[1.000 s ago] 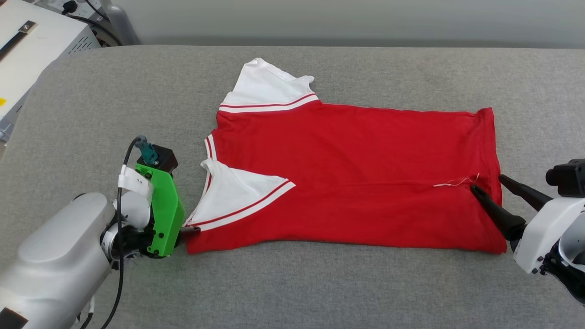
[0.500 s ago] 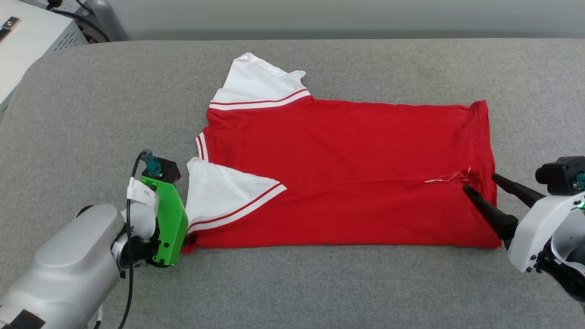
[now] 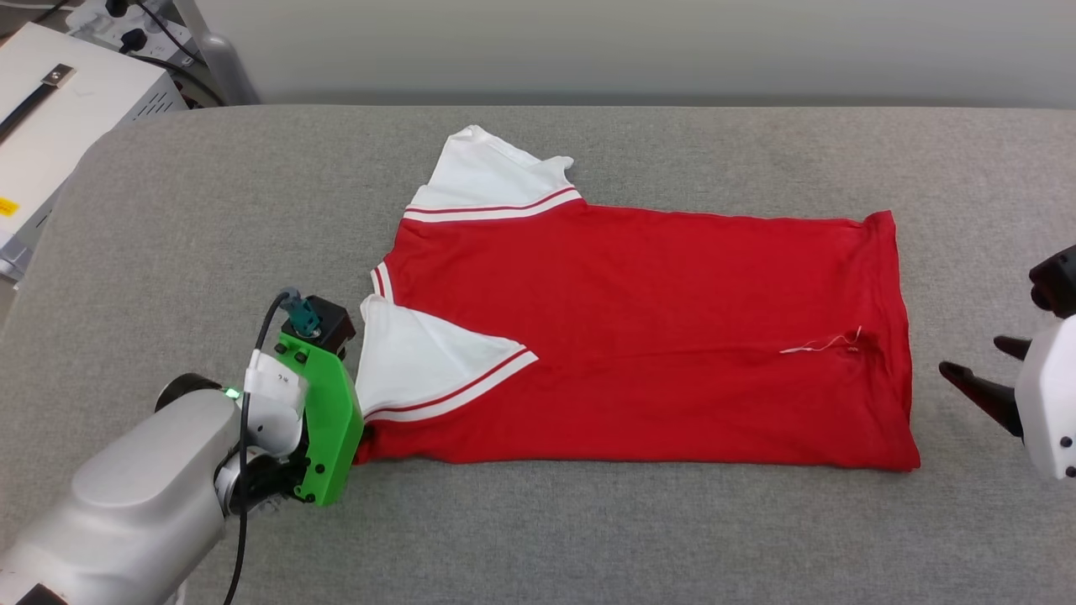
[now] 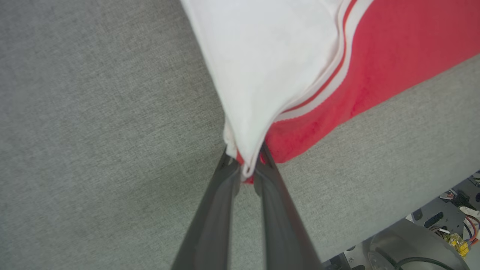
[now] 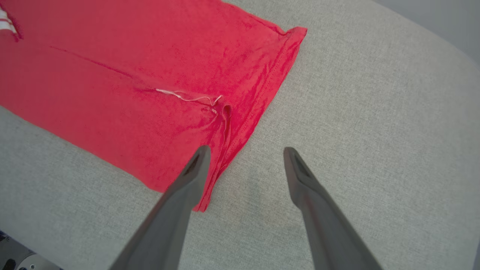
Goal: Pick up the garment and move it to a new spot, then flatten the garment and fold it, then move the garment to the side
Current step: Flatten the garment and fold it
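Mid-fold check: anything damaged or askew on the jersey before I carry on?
A loose white thread trails from a puckered spot near the jersey hem, by the right claw; it looks like a pulled stitch. The near sleeve lies folded over the red body while the far sleeve sticks out.

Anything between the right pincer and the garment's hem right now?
Nothing: in the head view, a bare strip of grey padding lies between the open right pincer and the garment.

One garment (image 3: 639, 336), one grey table (image 3: 210, 252), one white box (image 3: 59, 118) — two grippers: left gripper (image 4: 248, 167), right gripper (image 5: 247, 150).
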{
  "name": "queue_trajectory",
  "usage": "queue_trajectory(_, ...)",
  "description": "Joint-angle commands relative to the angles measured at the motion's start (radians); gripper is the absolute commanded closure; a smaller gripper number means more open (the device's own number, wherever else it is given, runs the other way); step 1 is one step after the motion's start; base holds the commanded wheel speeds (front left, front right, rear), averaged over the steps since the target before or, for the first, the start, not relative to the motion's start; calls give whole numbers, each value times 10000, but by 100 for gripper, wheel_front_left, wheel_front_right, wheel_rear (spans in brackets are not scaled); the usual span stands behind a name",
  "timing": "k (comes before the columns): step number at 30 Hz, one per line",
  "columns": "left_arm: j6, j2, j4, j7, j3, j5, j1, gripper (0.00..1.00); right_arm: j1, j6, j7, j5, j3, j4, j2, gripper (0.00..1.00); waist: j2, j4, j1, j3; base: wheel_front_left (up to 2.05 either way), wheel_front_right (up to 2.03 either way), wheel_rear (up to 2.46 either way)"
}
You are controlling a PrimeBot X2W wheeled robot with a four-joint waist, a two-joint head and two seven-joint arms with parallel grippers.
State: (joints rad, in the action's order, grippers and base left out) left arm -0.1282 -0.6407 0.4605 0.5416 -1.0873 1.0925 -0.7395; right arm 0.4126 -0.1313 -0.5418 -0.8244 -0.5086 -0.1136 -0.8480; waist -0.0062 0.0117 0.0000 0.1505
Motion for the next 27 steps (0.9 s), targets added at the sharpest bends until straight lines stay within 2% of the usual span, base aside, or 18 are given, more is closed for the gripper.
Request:
queue_trajectory(1, -24, -94, -72, -91, -23, 43, -72, 100, 127, 6, -513, -196, -114, -43, -67, 0, 62, 9, 0, 14, 0, 0, 0)
queue_trajectory(4, -24, -98, -172, -133, -95, 68, -192, 100, 119, 6, -1559, -606, -200, -272, -106, 0, 62, 59, 0, 117, 0, 0, 0)
queue_trajectory(10, -24, -47, -216, -239, -211, 88, -422, 100, 95, 6, -2237, -787, -170, -932, 338, 0, 62, 160, 0, 397, 0, 0, 0)
queue_trajectory(22, -24, -90, -110, -402, -384, 249, -673, 100, -68, 6, -1669, -419, -408, -2875, 2064, 0, 62, 254, 0, 903, 0, 0, 0)
queue_trajectory(25, -24, -85, -36, -450, -405, 371, -651, 100, -129, 6, -1332, -443, -557, -3212, 2317, 0, 62, 227, 0, 933, 0, 0, 0)
queue_trajectory(26, -24, -95, -9, -472, -418, 396, -637, 100, -108, 6, -1183, -436, -588, -3255, 2329, 57, 62, 207, 0, 923, 0, 0, 0)
queue_trajectory(27, -24, -110, 31, -504, -432, 429, -610, 100, -75, 6, -1011, -435, -625, -3284, 2314, 100, 62, 177, 0, 889, 0, 0, 0)
